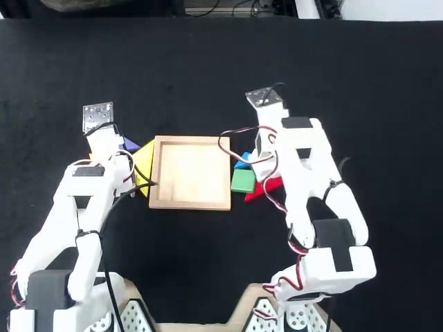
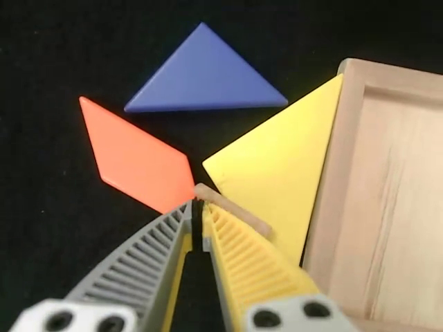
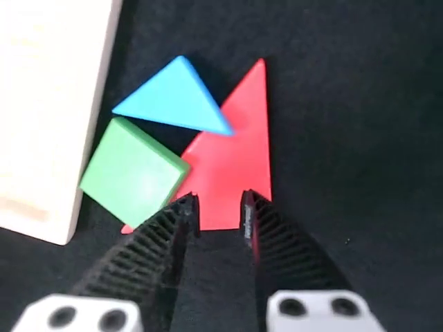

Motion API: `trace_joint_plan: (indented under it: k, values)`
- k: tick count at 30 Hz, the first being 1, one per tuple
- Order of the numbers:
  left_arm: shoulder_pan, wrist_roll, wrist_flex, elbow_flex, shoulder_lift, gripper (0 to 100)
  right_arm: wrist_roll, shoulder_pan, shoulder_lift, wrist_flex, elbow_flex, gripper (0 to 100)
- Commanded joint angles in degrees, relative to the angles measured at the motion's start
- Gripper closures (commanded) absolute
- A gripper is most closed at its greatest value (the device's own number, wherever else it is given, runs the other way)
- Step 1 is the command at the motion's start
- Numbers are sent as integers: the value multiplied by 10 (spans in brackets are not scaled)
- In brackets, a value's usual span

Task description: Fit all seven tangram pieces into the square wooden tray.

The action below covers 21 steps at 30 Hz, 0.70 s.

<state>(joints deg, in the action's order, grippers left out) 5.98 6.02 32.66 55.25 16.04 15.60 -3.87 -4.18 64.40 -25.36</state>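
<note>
The tray (image 1: pixel 190 140) is sitting mid-table, and at its 9 o'clock a big triangle (image 1: pixel 144 166) is lying against the rim. A second triangle (image 1: pixel 129 144) is lying at that one's 10 o'clock, and a rhomboid (image 2: pixel 135 155) is lying just beside both, farther from the tray. At the tray's 3 o'clock a square (image 1: pixel 242 181) is sitting near the rim, with a small triangle (image 1: pixel 242 161) at its 12 o'clock and a long triangle (image 1: pixel 266 187) at its 3 o'clock, touching both.

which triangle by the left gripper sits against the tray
The yellow triangle: its edge lies along the square wooden tray's wall, while the dark blue triangle lies apart on the black cloth.
</note>
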Motion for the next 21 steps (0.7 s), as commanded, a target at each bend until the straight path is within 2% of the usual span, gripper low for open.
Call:
trace_joint_plan:
  k: [1,6,14,21]
  values:
    - [3,0,-7,4,19,970,5,-4,-4,-20,29,885]
    - [3,0,-7,4,19,970,5,-45,-45,-34,49,885]
    - [2,0,-7,3,19,970,4,-49,-57,-19,83,885]
    - [2,0,-7,3,19,970,4,-88,-62,6,100,885]
